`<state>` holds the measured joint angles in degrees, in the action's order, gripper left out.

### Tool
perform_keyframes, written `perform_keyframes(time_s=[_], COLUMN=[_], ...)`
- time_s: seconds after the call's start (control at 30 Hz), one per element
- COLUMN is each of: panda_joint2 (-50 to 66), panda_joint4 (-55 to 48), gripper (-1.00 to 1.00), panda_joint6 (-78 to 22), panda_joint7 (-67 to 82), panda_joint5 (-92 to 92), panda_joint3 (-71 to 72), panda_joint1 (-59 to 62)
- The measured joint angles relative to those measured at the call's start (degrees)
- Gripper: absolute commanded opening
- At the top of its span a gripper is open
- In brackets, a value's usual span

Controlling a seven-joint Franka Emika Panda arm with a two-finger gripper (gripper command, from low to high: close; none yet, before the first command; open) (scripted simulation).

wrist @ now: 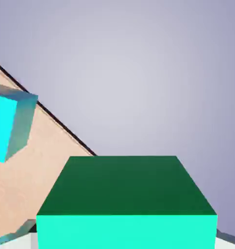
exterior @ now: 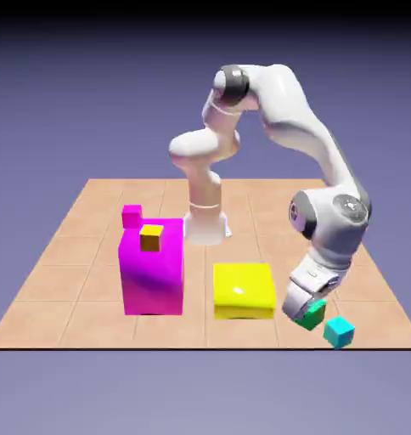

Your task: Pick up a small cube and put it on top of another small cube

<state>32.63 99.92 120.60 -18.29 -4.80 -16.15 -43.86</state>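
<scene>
The white arm bends down low near the front edge of the tiled table, and its hand is clamped on the small emerald-green cube, which hangs tilted just off the surface. In the hand view the green cube fills the bottom of the picture, large and squarely held (the fingertips themselves are hidden behind it).

The small cyan cube sits on the table just beside the green one, toward the exterior view's right and a touch closer to the table's front edge; the two look close but apart. From the hand view the cyan cube shows at the left edge, near the table's dark rim.

Left of the green cube in the exterior view lies the flat yellow block, and beyond that the tall magenta block with a small orange cube on top. A small magenta cube sits behind it.
</scene>
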Motion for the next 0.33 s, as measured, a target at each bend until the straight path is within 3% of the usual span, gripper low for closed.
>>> perform_keyframes(time_s=[0.13, 0.23, 0.27, 0.33], panda_joint2=[0.1, 5.2, 5.5, 5.5], panda_joint4=[-0.8, 1.6, 1.7, 1.7], gripper=[-1.00, -1.00, 1.00, 1.00], panda_joint6=[-0.6, 6.9, 7.3, 7.3], panda_joint7=[1.3, 2.0, 2.1, 2.0], panda_joint5=[0.5, -0.8, -0.9, -0.7], panda_joint3=[0.1, 1.0, 1.1, 1.1], panda_joint1=[-4.4, -3.6, -3.5, -3.5])
